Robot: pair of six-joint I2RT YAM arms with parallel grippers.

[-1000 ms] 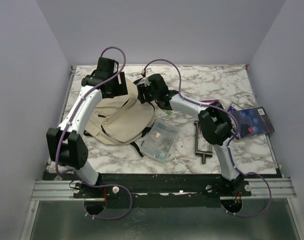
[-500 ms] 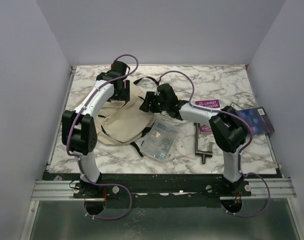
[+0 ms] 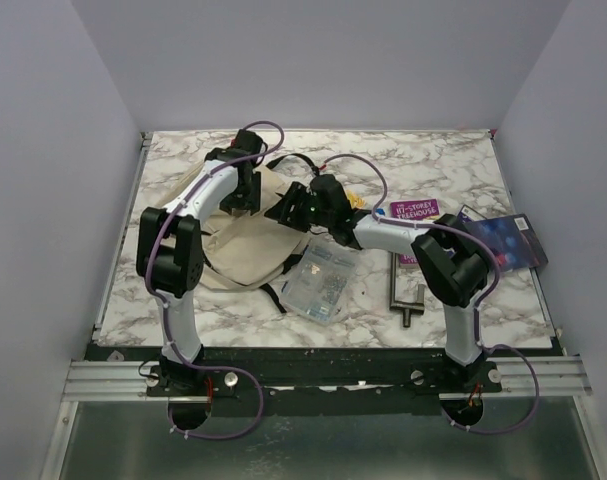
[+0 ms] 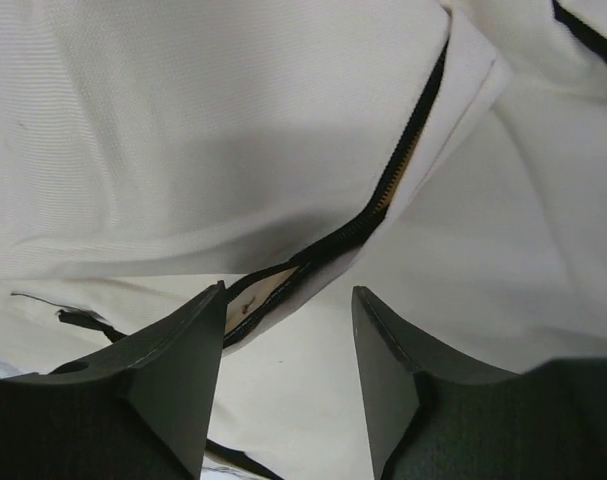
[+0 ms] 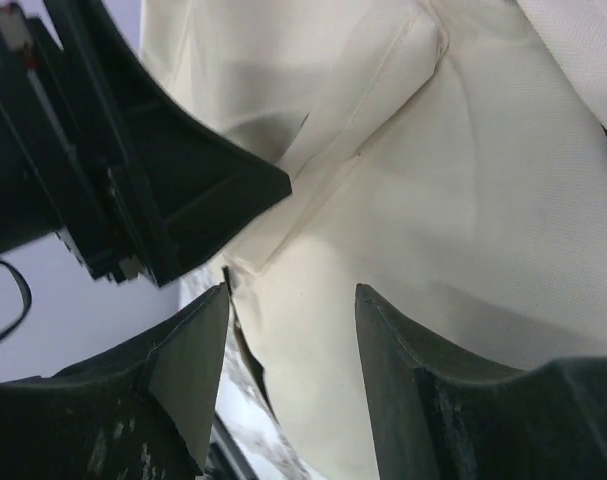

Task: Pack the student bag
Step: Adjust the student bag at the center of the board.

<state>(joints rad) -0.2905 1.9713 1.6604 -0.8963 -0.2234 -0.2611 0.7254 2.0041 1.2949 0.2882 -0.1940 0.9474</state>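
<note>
Starting at the near edge, a strip of bare marble counter (image 3: 233,325) runs in front of both arm bases. Just beyond it lie a clear pouch (image 3: 321,282) and, to its right and apart from it, a black T-shaped tool (image 3: 403,292). The student bag (image 3: 233,245) lies flat on the left half of the counter, its right edge just beside the pouch and its left edge near the counter's left rim. Over the bag's far part the left claw (image 3: 245,198) points mostly down and the right claw (image 3: 286,208) points sideways toward it, close together. The left wrist view shows the left claw (image 4: 288,380) spread wide and holding nothing, with the bag's black zip line (image 4: 383,195) and a flap edge running between its fingers. The right claw (image 5: 293,390) is likewise spread and empty over cream fabric. On the right side, a purple card (image 3: 415,210) and a dark book (image 3: 508,243) lie apart, the book near the right rim. Bare marble stretches along the far edge.
</note>
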